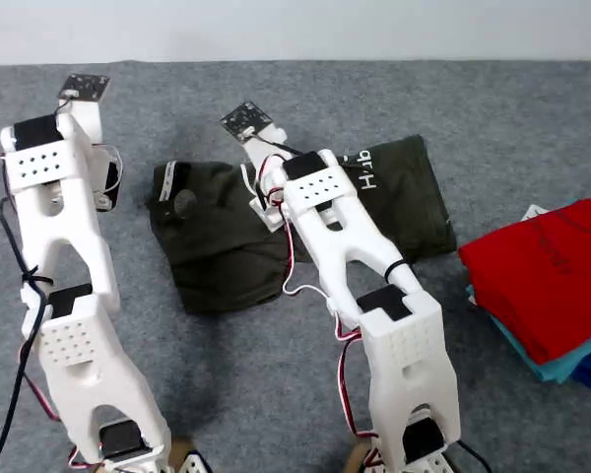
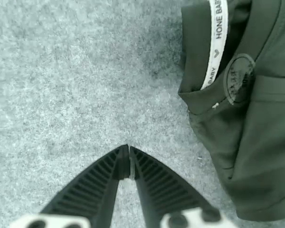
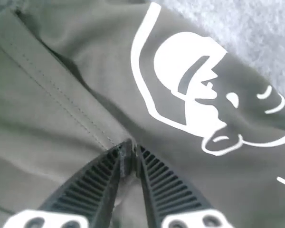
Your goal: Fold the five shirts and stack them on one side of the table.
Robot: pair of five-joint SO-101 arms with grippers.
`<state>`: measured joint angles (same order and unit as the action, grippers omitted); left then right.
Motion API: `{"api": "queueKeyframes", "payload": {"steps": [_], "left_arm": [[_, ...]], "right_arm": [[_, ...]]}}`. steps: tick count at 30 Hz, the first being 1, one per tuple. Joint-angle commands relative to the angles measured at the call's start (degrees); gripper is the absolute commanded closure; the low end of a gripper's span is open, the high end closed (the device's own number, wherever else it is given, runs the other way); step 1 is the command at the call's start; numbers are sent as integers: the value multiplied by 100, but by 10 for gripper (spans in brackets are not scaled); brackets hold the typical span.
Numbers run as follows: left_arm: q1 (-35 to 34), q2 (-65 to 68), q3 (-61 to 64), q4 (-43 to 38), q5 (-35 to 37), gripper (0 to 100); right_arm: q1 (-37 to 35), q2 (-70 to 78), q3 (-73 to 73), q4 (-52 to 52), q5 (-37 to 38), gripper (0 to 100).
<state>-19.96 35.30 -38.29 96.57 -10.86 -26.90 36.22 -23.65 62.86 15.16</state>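
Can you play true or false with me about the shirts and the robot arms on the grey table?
1. The red shirt lies on top of the stack. True.
2. The left tool is above the green shirt. False: it is above bare table, beside the shirt.
3. The right tool is above the green shirt. True.
4. The green shirt lies on the stack. False: it lies apart from it, in the middle of the table.
5. The left tool is wide open. False: it is shut.
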Motion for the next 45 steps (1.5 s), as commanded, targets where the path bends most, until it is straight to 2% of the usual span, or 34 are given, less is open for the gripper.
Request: {"api": "queueKeyframes", "payload": {"steps": [1, 13, 18, 21, 26, 31, 37, 45], "left_arm": [[-44, -70, -242, -79, 9, 994], [26, -70, -251, -62, 18, 993], [448, -70, -251, 299, -185, 992], [844, -70, -171, 396, -352, 992], [1301, -44, -84, 404, -378, 991], [1635, -79, 523, 404, -598, 981], [1618, -79, 1200, 404, -809, 904], [1635, -18, 1587, 378, -1143, 898]], "right_arm": [[207, -66, -308, -110, 53, 987], [295, -13, -281, -48, 44, 976], [268, -321, -440, 558, -18, 839], [347, -690, -607, 936, -229, 803], [699, -1305, -782, 1464, -220, 804], [1182, -1771, -782, 2009, -220, 804], [1842, -2185, -782, 2756, -220, 804], [2431, -2352, -756, 3459, -246, 804]]}}
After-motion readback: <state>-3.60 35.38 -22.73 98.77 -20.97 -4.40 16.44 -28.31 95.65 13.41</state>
